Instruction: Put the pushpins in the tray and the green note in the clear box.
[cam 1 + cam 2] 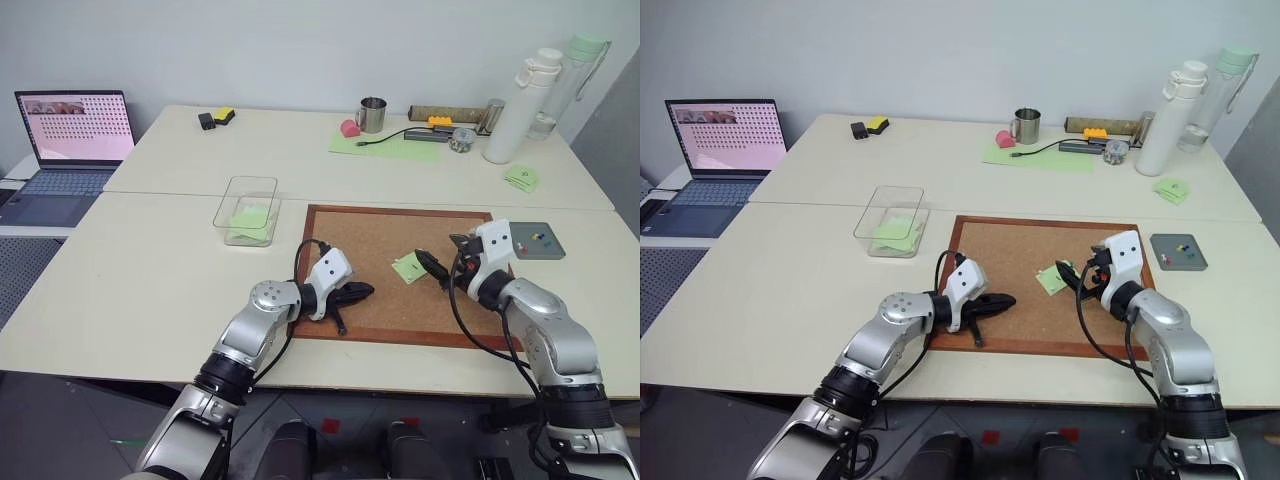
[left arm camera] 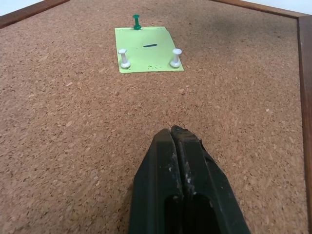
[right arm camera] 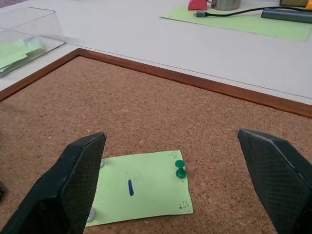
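The green note (image 2: 148, 49) lies on the corkboard (image 1: 375, 250), pinned by one green pushpin (image 3: 180, 169) and two white pushpins (image 2: 125, 58). My right gripper (image 3: 170, 136) is open, hovering low over the note with one finger on each side of it, touching nothing. My left gripper (image 2: 178, 134) is shut and empty, low over the bare cork and pointing at the note from a short way off. The grey tray (image 1: 550, 252) sits right of the board with a few pins in it. The clear box (image 1: 248, 208) stands left of the board and holds green paper.
A laptop (image 1: 75, 140) sits at the far left. Along the back stand a metal mug (image 1: 372, 114), a pale-green sheet (image 1: 390, 145) with a cable, bottles (image 1: 520, 105) and a brown roll (image 1: 521, 178). The corkboard's wooden frame (image 1: 400, 336) rises slightly above the table.
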### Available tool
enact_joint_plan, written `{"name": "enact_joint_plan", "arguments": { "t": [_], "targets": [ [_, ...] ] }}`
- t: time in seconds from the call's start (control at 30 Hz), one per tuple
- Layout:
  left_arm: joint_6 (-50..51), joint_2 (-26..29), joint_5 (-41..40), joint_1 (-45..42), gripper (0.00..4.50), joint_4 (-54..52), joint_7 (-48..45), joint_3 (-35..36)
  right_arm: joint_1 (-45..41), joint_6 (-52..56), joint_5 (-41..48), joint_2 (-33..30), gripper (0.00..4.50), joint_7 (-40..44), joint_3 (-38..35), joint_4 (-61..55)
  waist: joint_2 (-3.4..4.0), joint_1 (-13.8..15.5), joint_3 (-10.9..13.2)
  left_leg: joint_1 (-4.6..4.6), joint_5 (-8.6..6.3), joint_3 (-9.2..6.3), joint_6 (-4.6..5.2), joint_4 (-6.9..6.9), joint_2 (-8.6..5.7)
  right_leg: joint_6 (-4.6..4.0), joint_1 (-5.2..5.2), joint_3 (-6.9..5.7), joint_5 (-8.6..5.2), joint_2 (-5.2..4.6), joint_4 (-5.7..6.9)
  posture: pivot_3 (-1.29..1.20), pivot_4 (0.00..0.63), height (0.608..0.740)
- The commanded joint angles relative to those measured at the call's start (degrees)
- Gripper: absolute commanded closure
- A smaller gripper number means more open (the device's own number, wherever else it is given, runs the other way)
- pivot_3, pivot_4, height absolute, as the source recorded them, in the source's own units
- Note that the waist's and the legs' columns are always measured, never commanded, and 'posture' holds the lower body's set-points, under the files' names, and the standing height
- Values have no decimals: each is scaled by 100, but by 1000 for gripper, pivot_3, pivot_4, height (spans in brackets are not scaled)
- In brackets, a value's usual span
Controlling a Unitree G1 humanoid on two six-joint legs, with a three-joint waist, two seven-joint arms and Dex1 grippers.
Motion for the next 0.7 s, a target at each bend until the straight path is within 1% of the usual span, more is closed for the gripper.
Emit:
{"name": "enact_joint_plan", "arguments": {
  "t": [0.03, 0.2, 0.27, 0.33, 0.4, 0.43, 0.47, 0.6, 0.7],
  "targets": [
    [110, -3, 96, 127, 4477, 112, -70, -109, -301, -174, -39, 234, 0, -123, -91, 395, 3, -10, -2, 2, 0, 1, 0, 0, 1, 0, 0, 0, 0, 1, 0, 0, 150, 740],
    [111, 23, 86, 148, 4477, 44, -94, -73, -355, -281, -156, 300, 0, 44, 77, 661, 5, -11, -4, 2, 0, 1, 0, -1, -1, 0, 0, 1, 0, 0, 3, 0, 150, 740],
    [60, 30, 121, 134, 4500, 60, -68, -67, -364, -322, -196, 339, 361, 79, 107, 753, 5, -16, -4, 2, 0, 1, 0, -1, 0, 0, 0, 1, 0, 0, 3, 0, 150, 740],
    [69, 19, 122, 101, 4500, 66, -57, -51, -374, -375, -220, 371, 619, 92, 107, 853, 5, -19, -4, 2, 0, -1, 0, -1, 0, 0, 0, 0, 0, 1, 5, 0, 150, 740],
    [95, 21, 113, 91, 4500, 43, -67, -38, -384, -419, -238, 390, 1026, 95, 109, 916, 5, -19, -4, 2, 0, -1, 0, -1, 0, 0, 0, 0, 0, 1, 5, 0, 150, 740],
    [69, 22, 136, 83, 4500, 47, -49, -33, -385, -440, -241, 397, 1312, 104, 111, 950, 5, -19, -4, 2, 0, 0, 0, -1, -1, 0, 0, 0, 0, 1, 5, 0, 150, 740],
    [47, 19, 156, 68, 4500, 69, -36, -29, -390, -460, -240, 403, 1433, 115, 105, 988, 5, -20, -4, 2, 0, 0, 0, -1, -1, 0, 0, 1, 0, 1, 4, 0, 150, 740],
    [26, 26, 187, 15, 4500, 145, -24, 15, -461, -539, -214, 438, 2205, 100, 47, 1132, 5, -20, -4, 2, 0, -1, 0, -1, 0, 0, 0, -1, 0, 1, 5, 0, 150, 740],
    [53, 20, 178, -19, 4500, 148, -30, 40, -558, -634, -225, 447, 2884, 66, -2, 1292, 5, -22, -4, 2, 0, 0, 0, -1, 0, 0, 0, 0, 0, 1, 5, 0, 150, 740]
  ]
}}
